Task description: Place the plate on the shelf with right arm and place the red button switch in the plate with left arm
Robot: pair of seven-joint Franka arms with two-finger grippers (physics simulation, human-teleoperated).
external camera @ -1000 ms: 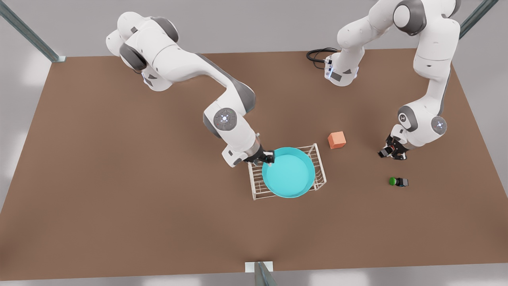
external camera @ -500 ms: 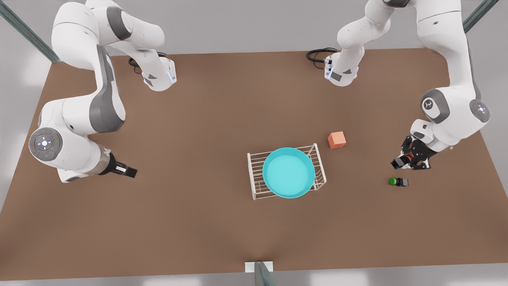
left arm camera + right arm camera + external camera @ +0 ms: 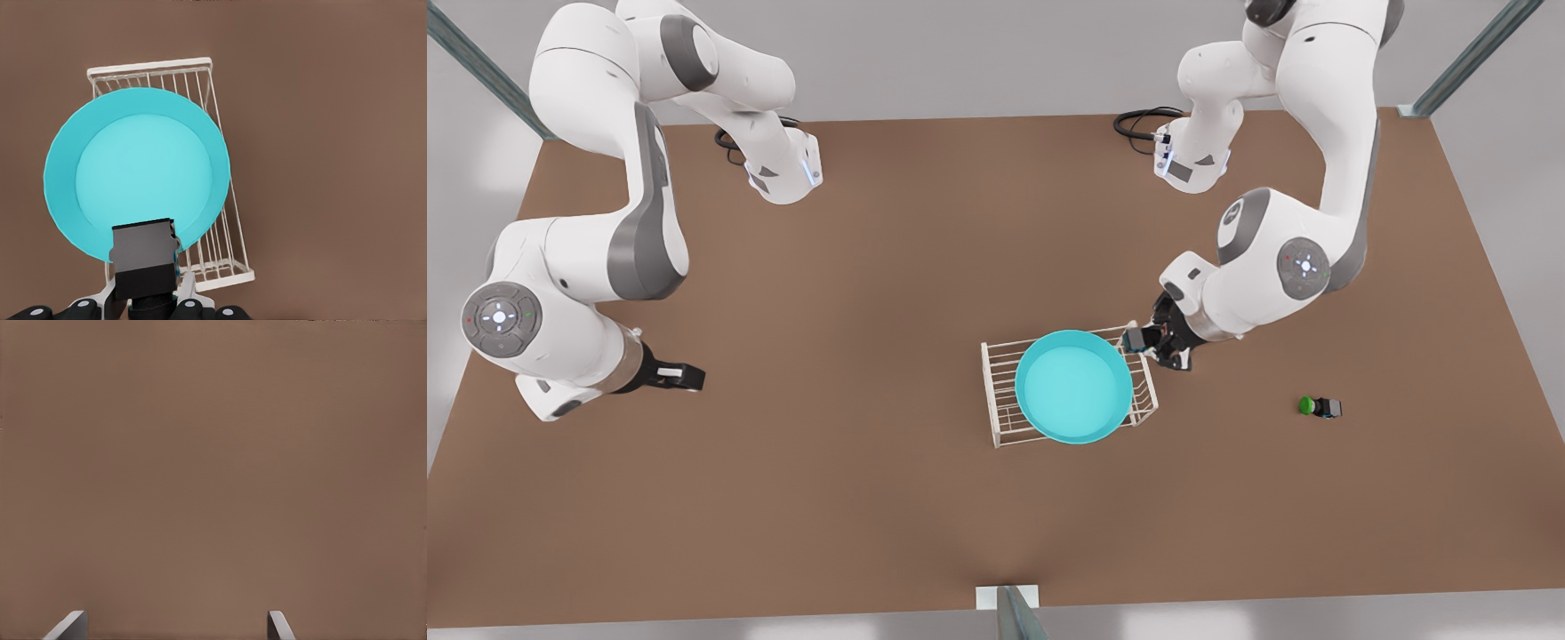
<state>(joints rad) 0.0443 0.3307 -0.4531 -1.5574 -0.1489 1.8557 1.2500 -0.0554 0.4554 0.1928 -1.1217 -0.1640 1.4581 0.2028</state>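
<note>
Brown surface (image 3: 871, 498) carries everything. Right arm (image 3: 587, 267) is parked near the surface's edge on the front view's left, its pincer (image 3: 680, 377) well apart from the shelf. In the right wrist view the two fingertips (image 3: 67, 627) stand wide apart over bare surface — released, grasping nothing. Left arm (image 3: 1272, 258) reaches in from the front view's right; its upper links are cut off at the frame top.

Plate (image 3: 1073, 386) sits on the shelf (image 3: 996, 391) near the middle of the surface and hides most of the wire bars; its rim overhangs the shelf's near edge.

Left pincer (image 3: 1152, 342) is at the shelf's far corner on the front view's right, clenched on the red button switch (image 3: 143, 257). From the left wrist view the switch reads as a dark box just over the plate rim; the red top is not visible there. In the front view it is too small to make out.

Green button switch (image 3: 1319, 407) lies alone toward the surface's edge on the front view's right.
</note>
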